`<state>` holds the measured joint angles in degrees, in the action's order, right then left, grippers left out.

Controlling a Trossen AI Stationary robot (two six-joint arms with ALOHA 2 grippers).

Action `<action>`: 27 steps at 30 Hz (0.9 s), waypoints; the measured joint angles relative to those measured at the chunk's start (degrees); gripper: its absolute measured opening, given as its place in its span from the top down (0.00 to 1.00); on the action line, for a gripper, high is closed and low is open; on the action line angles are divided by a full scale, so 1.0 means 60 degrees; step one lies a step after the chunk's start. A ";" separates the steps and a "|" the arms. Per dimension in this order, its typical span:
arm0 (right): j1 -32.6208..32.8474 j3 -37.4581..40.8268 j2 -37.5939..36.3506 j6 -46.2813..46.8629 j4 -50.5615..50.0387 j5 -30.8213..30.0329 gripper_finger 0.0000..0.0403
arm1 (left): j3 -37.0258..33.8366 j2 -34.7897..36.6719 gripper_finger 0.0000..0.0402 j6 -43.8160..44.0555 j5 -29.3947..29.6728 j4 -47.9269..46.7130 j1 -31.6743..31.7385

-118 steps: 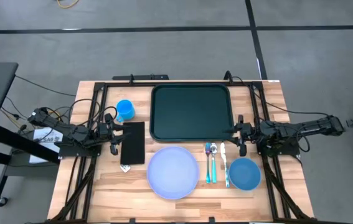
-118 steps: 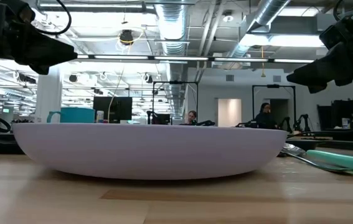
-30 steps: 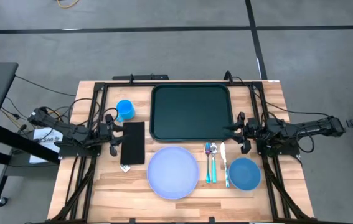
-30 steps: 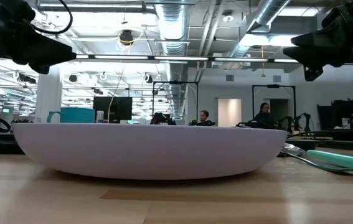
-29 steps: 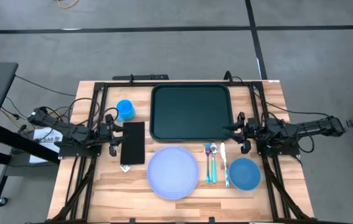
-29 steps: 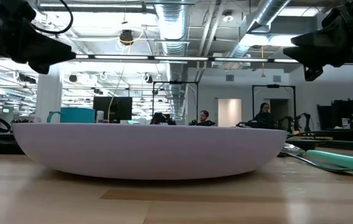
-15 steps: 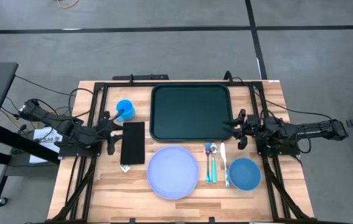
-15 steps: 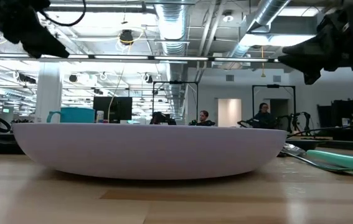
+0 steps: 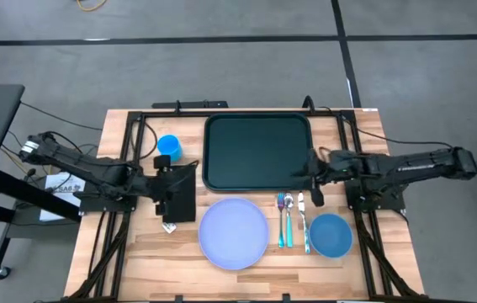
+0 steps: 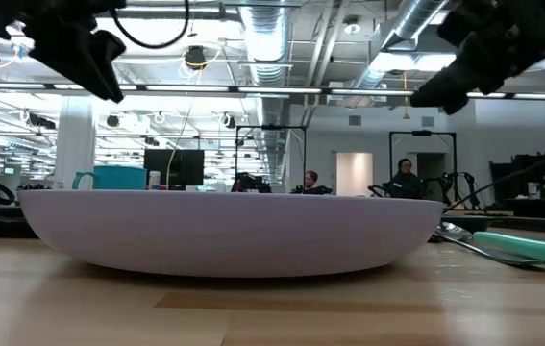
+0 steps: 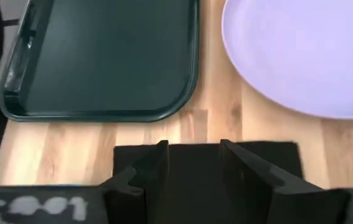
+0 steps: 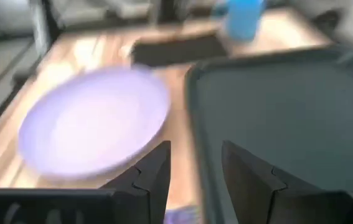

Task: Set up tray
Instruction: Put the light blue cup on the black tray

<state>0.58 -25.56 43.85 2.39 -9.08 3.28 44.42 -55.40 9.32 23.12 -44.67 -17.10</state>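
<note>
The dark green tray [image 9: 259, 151] lies flat at the table's far middle, also in the left wrist view [image 11: 101, 56] and the right wrist view [image 12: 276, 118]. A lavender plate [image 9: 234, 233] sits near of it and fills the low view [image 10: 234, 231]. My left gripper [image 9: 162, 187] is open [image 11: 192, 165] above a flat black rectangle [image 9: 179, 194], left of the tray. My right gripper [image 9: 313, 180] is open [image 12: 192, 168] at the tray's near right corner, facing the plate [image 12: 95, 124].
A blue cup [image 9: 169, 148] stands left of the tray. A fork, a spoon [image 9: 285, 220] and a knife [image 9: 304, 220] lie right of the plate, with a blue bowl [image 9: 331, 234] to the right of them. Black frame rails run along the table's left, right and far sides.
My left gripper has moved toward the table's right, from beside the black rectangle to over it. My right gripper has moved toward the table's left, to the tray's near right corner. Nothing on the table has shifted.
</note>
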 joint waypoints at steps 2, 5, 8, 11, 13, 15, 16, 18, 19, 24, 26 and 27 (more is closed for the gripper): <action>0.0148 -0.0511 0.0635 -0.0448 -0.0145 0.0570 0.67 | 0.0000 -0.0199 0.67 -0.0222 -0.0189 0.0023 0.0159; 0.0411 -0.0979 0.1385 -0.0864 -0.0269 0.0980 0.67 | 0.0000 -0.0302 0.67 -0.0252 -0.0496 0.0078 0.0383; 0.0687 -0.1240 0.1923 -0.0909 -0.0259 0.0892 0.67 | 0.0000 -0.0282 0.67 -0.0248 -0.0787 0.0095 0.0562; 0.0728 -0.1392 0.2274 -0.0903 -0.0207 0.0711 0.67 | 0.0000 -0.0178 0.67 -0.0205 -0.0816 0.0059 0.0697; 0.0714 -0.1453 0.2460 -0.0789 -0.0199 0.0649 0.67 | 0.0003 -0.0192 0.67 -0.0174 -0.0835 0.0033 0.0819; 0.0685 -0.1565 0.2651 -0.0668 -0.0204 0.0640 0.67 | 0.0094 -0.0182 0.67 -0.0138 -0.0912 -0.0112 0.0926; 0.0662 -0.1626 0.2734 -0.0657 -0.0196 0.0588 0.67 | 0.0156 -0.0184 0.67 -0.0113 -0.0973 -0.0112 0.0984; 0.0626 -0.1767 0.2950 -0.0651 -0.0190 0.0359 0.67 | 0.0268 -0.0217 0.67 -0.0098 -0.1053 -0.0135 0.1107; 0.0626 -0.1822 0.3071 -0.0654 -0.0193 0.0246 0.67 | 0.0326 -0.0222 0.67 -0.0065 -0.1063 -0.0162 0.1141; 0.0630 -0.2045 0.3549 -0.0726 -0.0196 0.0122 0.67 | 0.0662 -0.0276 0.67 0.0293 -0.1316 -0.0116 0.1270; 0.0618 -0.2084 0.3702 -0.0727 -0.0210 0.0122 0.67 | 0.0727 -0.0327 0.67 0.0429 -0.1358 -0.0075 0.1270; 0.0612 -0.2110 0.3738 -0.0727 -0.0228 0.0119 0.67 | 0.0744 -0.0324 0.67 0.0488 -0.1348 -0.0096 0.1270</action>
<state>4.25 -38.22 66.28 -1.98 -10.45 3.99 48.89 -57.34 12.25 15.03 -45.25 -9.47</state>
